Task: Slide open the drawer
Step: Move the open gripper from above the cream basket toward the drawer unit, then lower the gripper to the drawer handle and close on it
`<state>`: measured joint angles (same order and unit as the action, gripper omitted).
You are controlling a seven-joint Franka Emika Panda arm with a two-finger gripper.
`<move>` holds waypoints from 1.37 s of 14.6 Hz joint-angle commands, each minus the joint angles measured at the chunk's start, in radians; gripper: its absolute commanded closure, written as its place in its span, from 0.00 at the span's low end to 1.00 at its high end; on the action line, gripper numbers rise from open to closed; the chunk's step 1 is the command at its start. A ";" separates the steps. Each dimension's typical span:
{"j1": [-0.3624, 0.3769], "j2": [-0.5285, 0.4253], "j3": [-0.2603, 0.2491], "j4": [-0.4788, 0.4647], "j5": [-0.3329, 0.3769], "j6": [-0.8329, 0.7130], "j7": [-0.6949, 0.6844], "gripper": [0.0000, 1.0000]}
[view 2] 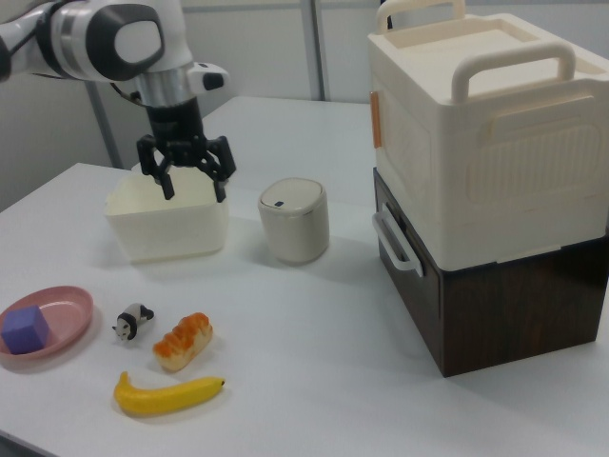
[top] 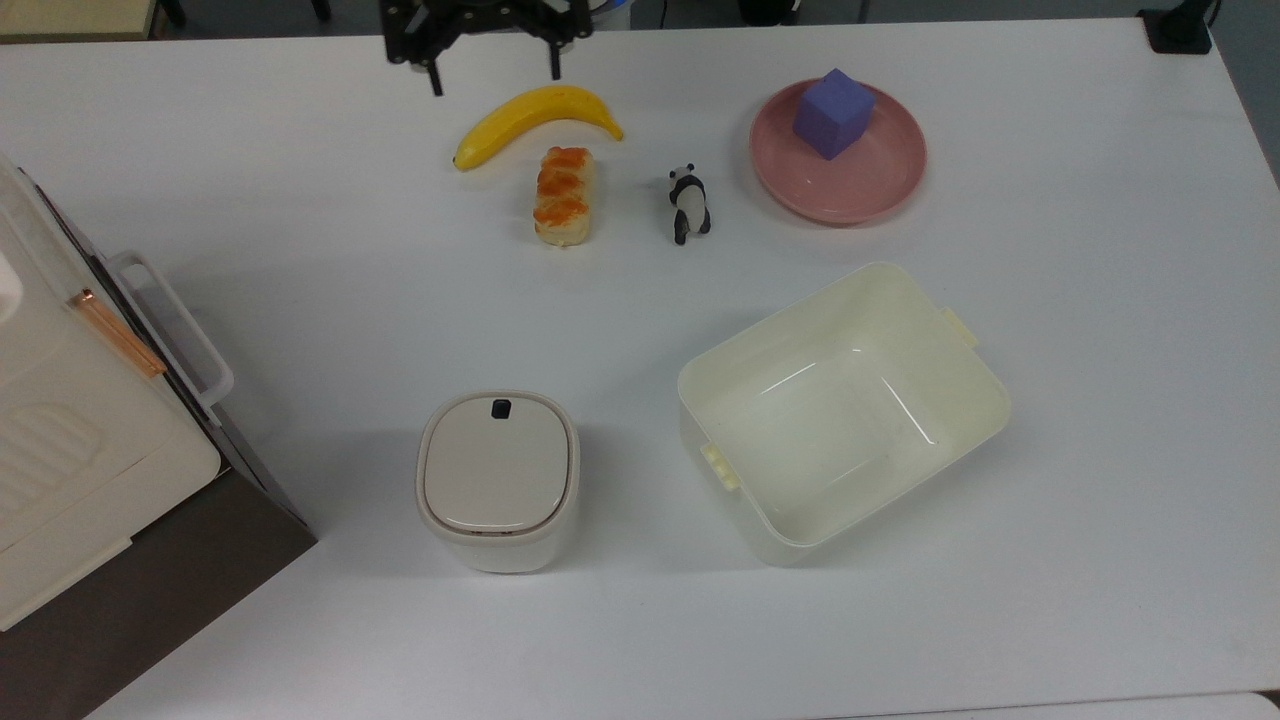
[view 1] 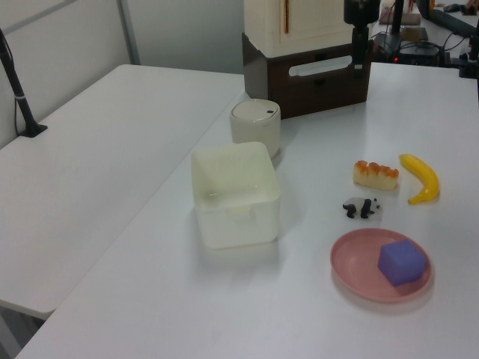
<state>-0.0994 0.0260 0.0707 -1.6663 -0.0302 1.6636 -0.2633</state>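
The drawer [top: 258, 468] is the dark brown front panel beneath the cream-white appliance [top: 60, 440] at the top view's left edge. Its white loop handle [top: 176, 336] sticks out toward the table. The panel sits flush with its dark wooden cabinet [view 2: 514, 314]; the right view shows the handle [view 2: 394, 245] on the cabinet's left face, and the left view shows the drawer [view 1: 318, 81] at the far end of the table. My gripper [top: 494, 70] hovers open and empty at the table's far edge, just beyond the banana [top: 535, 118] and far from the handle. In the right view the gripper [view 2: 195, 188] hangs with fingers spread.
On the white table lie a bread roll [top: 563, 195], a panda figure [top: 688, 203] and a pink plate [top: 860, 190] bearing a purple cube [top: 832, 112]. A lidded cream canister [top: 497, 478] and an open cream bin [top: 960, 400] stand nearer the front.
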 commanded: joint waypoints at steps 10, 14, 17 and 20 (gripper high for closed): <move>-0.155 0.175 -0.008 -0.001 -0.091 0.372 -0.488 0.00; -0.187 0.224 -0.008 0.000 -0.161 0.476 -0.488 0.00; -0.203 0.258 -0.009 0.002 -0.200 0.545 -0.482 0.03; -0.224 0.273 -0.011 0.004 -0.263 0.587 -0.482 0.03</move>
<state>-0.3135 0.2899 0.0661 -1.6669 -0.2434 2.2081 -0.7313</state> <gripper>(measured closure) 0.031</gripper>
